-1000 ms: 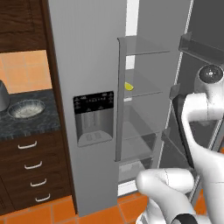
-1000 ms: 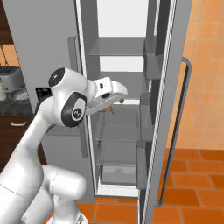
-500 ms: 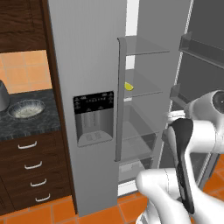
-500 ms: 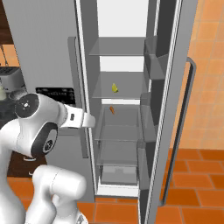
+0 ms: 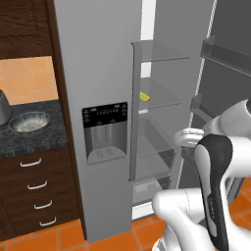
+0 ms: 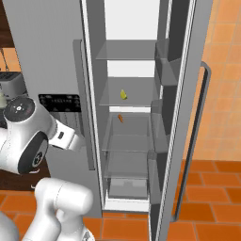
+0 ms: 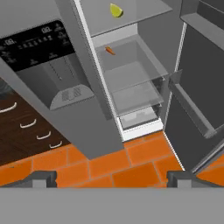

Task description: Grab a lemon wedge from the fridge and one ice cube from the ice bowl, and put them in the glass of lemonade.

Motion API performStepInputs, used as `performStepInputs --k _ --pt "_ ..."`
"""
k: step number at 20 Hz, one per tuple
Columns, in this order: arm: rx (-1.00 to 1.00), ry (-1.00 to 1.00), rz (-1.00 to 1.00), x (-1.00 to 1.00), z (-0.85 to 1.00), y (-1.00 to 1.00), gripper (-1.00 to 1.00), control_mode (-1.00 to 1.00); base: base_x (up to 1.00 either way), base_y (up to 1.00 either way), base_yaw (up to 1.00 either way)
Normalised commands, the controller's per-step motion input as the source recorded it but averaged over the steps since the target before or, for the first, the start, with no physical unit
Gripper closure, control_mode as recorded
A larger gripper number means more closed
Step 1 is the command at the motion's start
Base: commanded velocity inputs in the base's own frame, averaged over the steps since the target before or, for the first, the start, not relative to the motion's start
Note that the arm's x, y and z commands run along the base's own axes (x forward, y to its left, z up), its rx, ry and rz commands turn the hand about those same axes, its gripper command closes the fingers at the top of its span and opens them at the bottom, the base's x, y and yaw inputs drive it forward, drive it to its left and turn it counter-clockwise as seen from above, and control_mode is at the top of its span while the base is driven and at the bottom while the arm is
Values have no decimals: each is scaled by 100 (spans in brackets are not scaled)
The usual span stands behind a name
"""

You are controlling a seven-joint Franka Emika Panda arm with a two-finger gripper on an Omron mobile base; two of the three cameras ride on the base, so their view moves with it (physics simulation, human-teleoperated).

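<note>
Looking from the left base view, the fridge has its right door swung open. The lemon wedge lies near the left edge of a clear glass shelf inside. The ice bowl sits on the dark counter left of the fridge, well apart from the wedge.

From the right base view, the lemon wedge sits near the middle of that shelf. A small orange thing lies in the part below it.

From the hand view, the gripper is wide open and holds nothing. Its two tips hang over the orange floor, touching nothing. The lemon wedge is far off, up near the shelf's front edge.
</note>
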Motion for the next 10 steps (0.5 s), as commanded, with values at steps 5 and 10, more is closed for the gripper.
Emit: performStepInputs --k 5,10 --pt "-12 0 1 -30 -29 0 -100 -100 0 0 0" --pt "-2 1 0 -21 -18 0 -100 -100 0 0 0"
